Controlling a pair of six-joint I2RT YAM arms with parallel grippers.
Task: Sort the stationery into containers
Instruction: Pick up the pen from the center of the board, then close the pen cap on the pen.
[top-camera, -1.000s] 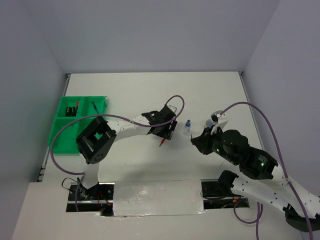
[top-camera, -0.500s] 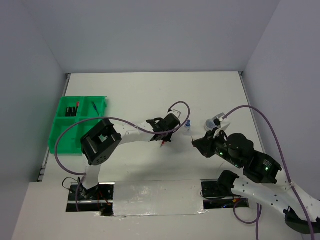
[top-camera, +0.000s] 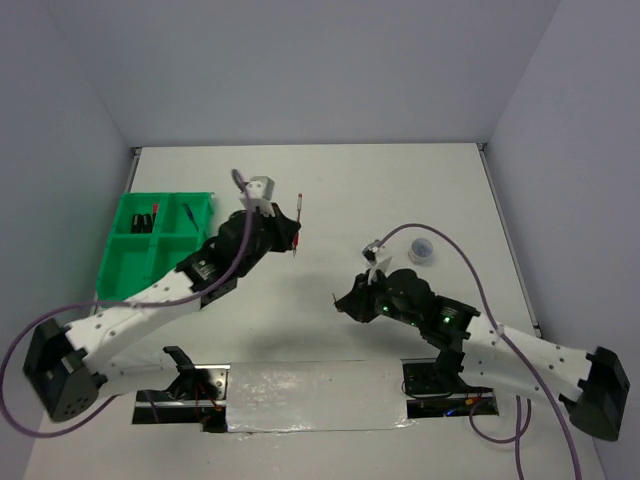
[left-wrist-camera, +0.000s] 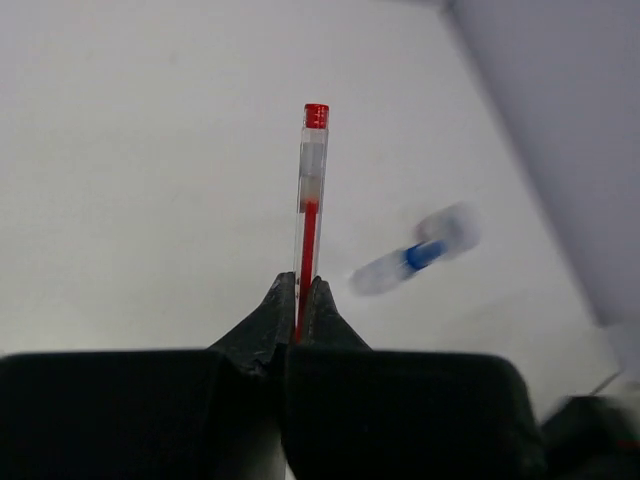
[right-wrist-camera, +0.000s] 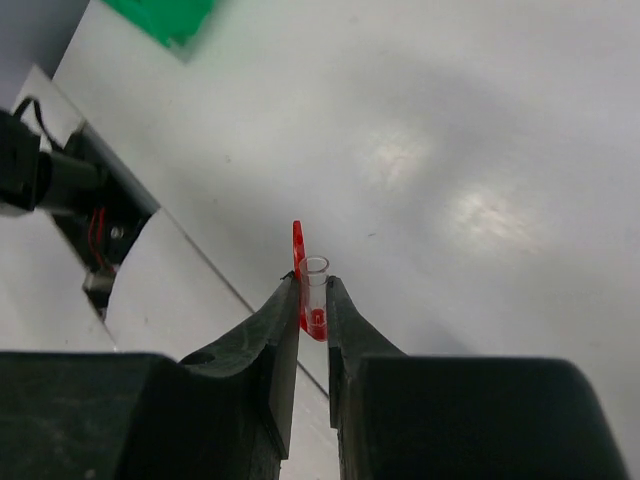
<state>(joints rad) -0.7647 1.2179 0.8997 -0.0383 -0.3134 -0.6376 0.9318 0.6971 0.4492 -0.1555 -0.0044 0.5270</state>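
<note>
My left gripper (left-wrist-camera: 300, 285) is shut on a thin red pen (left-wrist-camera: 310, 200), which stands straight out from the fingertips. From above, the left gripper (top-camera: 292, 240) holds that pen (top-camera: 298, 222) in the air, right of the green tray (top-camera: 123, 268). Between the fingers of my right gripper (right-wrist-camera: 313, 285) is a small clear pen cap (right-wrist-camera: 315, 275) with a red clip. Seen from the top, the right gripper (top-camera: 342, 302) hangs over the middle of the table. A blue-capped clear bottle (left-wrist-camera: 415, 255) lies blurred beyond the pen. A translucent roll (top-camera: 423, 250) lies to the right.
The tray's far compartments hold black highlighters (top-camera: 148, 216) and a blue pen (top-camera: 188, 211). A purple cable (top-camera: 440, 240) loops beside the roll. A taped strip (top-camera: 310, 395) and the arm bases run along the near edge. Grey walls close in the table.
The left gripper shut on the red pen, lifted it off the table and swung up and left toward the tray. The right arm moved left and nearer with the cap.
</note>
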